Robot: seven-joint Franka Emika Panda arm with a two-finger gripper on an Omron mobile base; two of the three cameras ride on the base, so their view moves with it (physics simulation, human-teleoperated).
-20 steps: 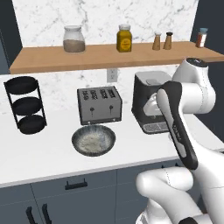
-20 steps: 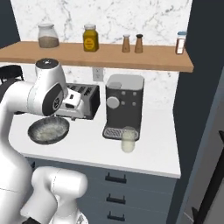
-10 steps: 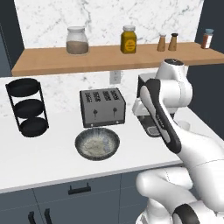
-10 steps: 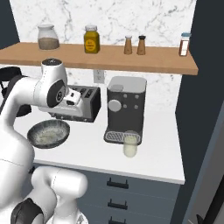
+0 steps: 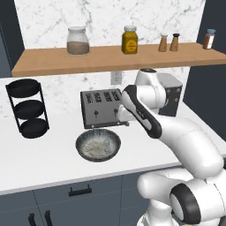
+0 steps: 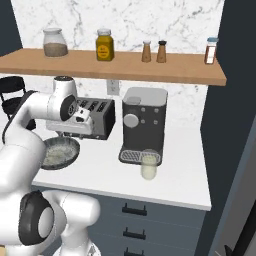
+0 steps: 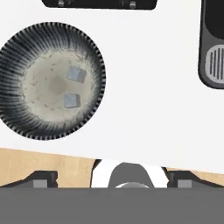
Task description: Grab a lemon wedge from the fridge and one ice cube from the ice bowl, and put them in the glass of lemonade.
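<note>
Our gripper (image 7: pixel 112 180) hangs wide open and empty high above the counter (image 7: pixel 144 113), looking down so an ice cube (image 7: pixel 77 74) in the bowl (image 7: pixel 89 43) can be picked.

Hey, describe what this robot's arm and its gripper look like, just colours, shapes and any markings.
The arm is built of glossy white rounded segments, with dark grey rings and a dark band at the joints. A round dark grey cap closes one joint. The base below is white and bulbous with a dark circular disc. The gripper has two small dark fingertips with grey pads. No cables or lettering are visible.
</note>
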